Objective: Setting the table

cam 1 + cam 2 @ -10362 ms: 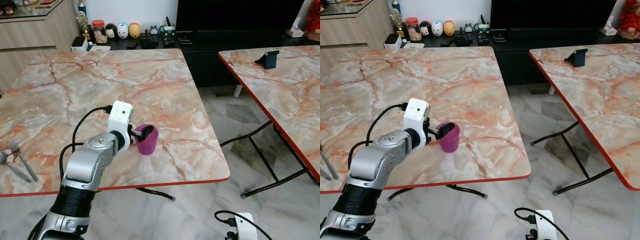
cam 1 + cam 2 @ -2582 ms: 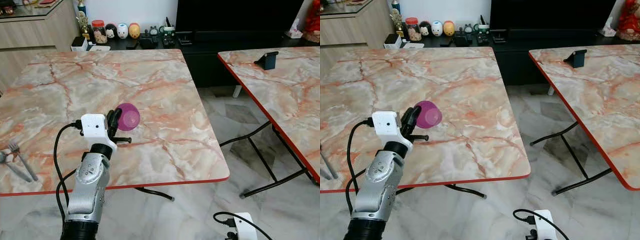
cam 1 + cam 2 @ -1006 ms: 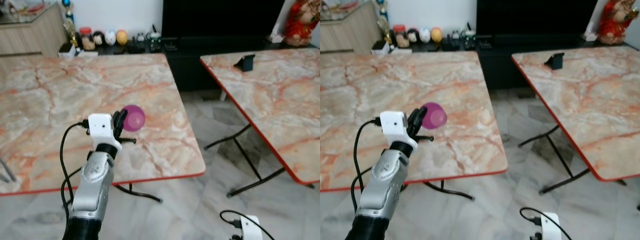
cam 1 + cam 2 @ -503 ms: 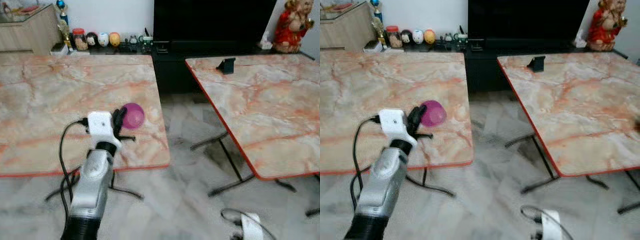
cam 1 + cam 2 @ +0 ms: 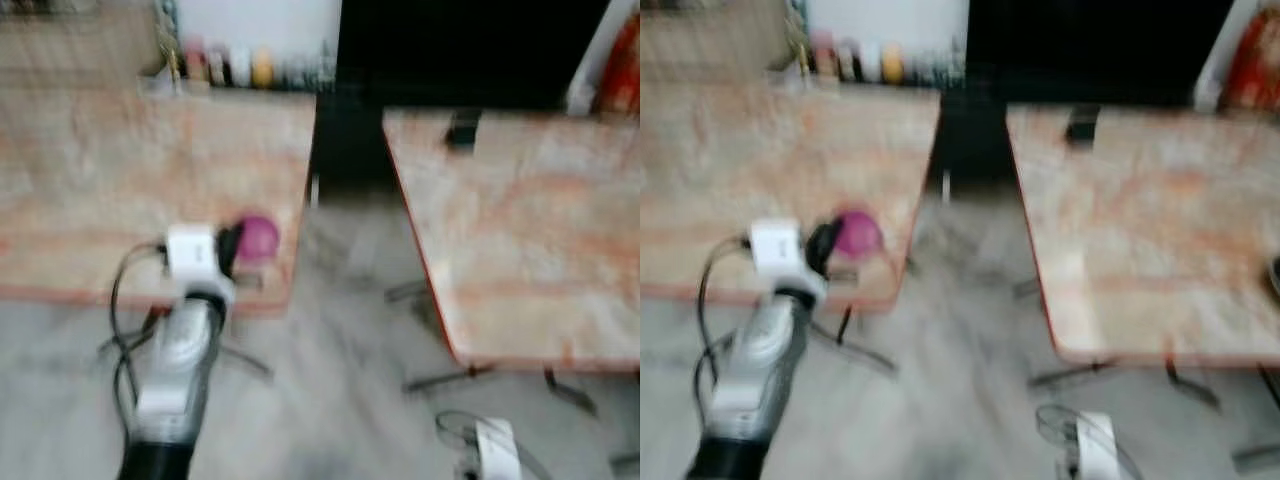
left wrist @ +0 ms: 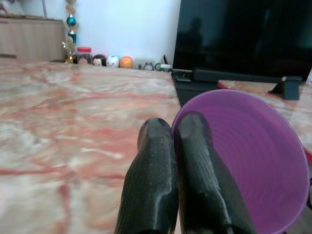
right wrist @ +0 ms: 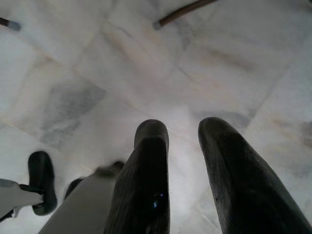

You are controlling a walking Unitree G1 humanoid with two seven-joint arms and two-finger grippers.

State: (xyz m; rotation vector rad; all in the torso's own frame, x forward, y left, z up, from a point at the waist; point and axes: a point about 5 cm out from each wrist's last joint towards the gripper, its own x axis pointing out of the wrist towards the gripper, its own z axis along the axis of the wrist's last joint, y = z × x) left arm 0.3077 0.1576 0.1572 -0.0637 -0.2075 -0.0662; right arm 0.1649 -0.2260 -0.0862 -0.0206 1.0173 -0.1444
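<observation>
Cup carried between two counters

The left hand (image 5: 232,246) grips the purple cup (image 6: 248,161) by its rim, one finger inside and one outside, with the cup on its side and its mouth facing the wrist. The cup is in the air near the corner of the left counter (image 5: 120,170). The right counter (image 5: 530,230) lies to the robot's right, across the floor gap. The right hand (image 7: 187,146) hangs open above the floor. No writing can be read.

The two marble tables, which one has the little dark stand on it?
The right table, across the gap. A small dark stand sits near its far edge. The left table lies behind the left gripper, which holds the purple cup.
</observation>
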